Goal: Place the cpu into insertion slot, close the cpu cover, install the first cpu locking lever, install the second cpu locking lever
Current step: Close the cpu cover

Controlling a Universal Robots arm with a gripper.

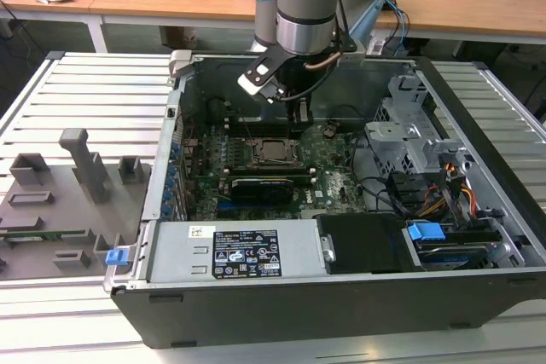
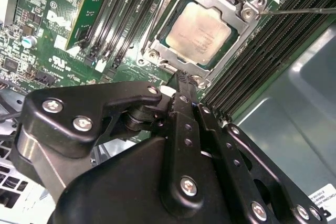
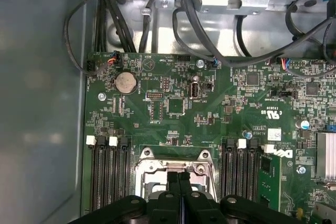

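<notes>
There is one cpu (image 2: 202, 31); one cpu cover (image 2: 159, 38); one gripper (image 3: 179, 176); one coin battery (image 3: 125, 83); two memory-slot banks (image 3: 111, 169); one computer case (image 1: 341, 317), one power supply (image 1: 239, 253) at its six o'clock.

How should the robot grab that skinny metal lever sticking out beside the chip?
Probably on the stretch over the black memory slots, coming from above. The lever is a thin straight rod whose inner end meets the metal frame around the chip, so only that outer stretch leaves room for the hand.
</notes>
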